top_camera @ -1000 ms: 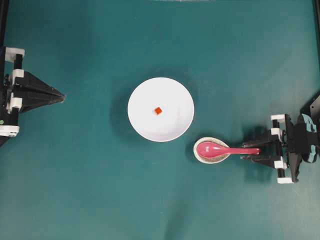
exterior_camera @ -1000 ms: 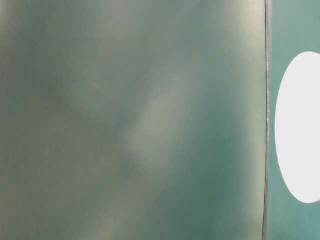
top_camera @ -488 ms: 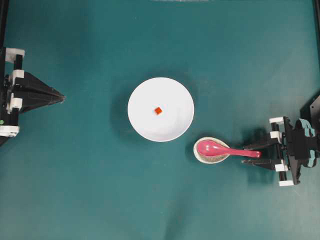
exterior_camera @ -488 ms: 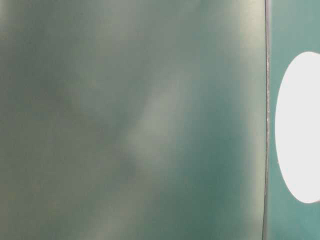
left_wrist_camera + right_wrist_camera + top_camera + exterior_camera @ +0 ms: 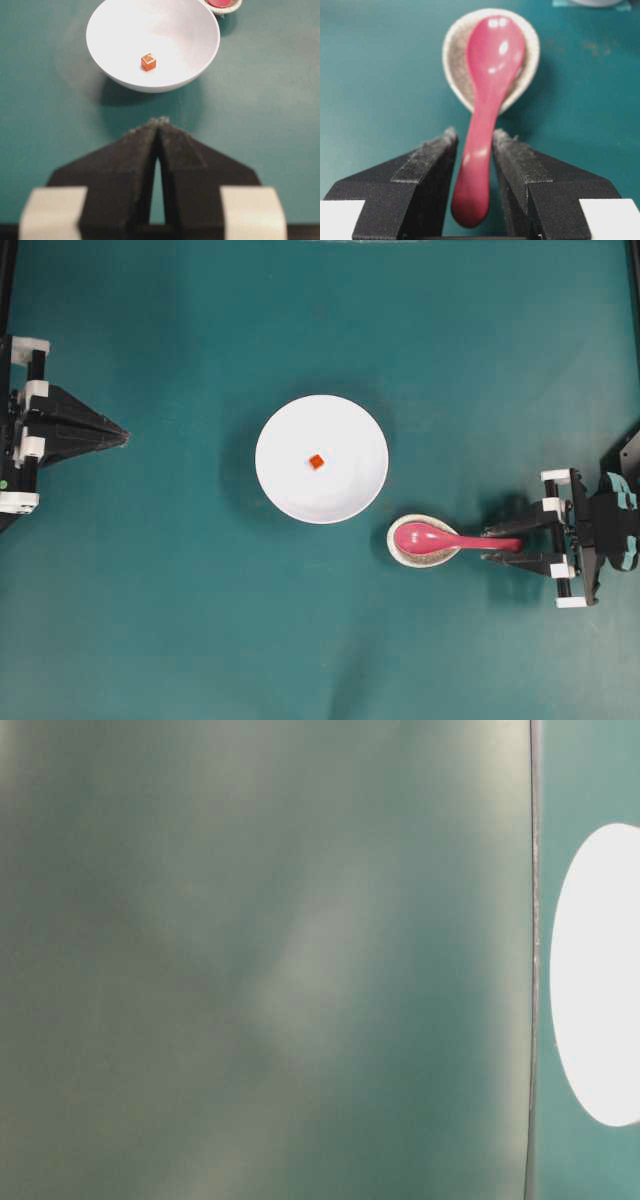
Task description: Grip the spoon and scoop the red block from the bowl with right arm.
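The worktop [image 5: 180, 620] is covered in plain dark teal. Near its middle stands the white bowl [image 5: 345, 490]. Just beside the bowl, toward the right arm's side, lies a small speckled dish [image 5: 405, 552]; whether the two touch, I cannot tell.

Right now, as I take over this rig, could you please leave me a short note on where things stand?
Right gripper: open, fingers on either side of the spoon handle, not yet closed on it.
Left gripper: shut, empty, parked facing the bowl.
Spoon: scoop resting in the speckled dish, handle pointing at the right gripper.
Red block: in the bowl, near its middle.
Done: right gripper lined up on the handle.
Left: close, lift the spoon, scoop the block.
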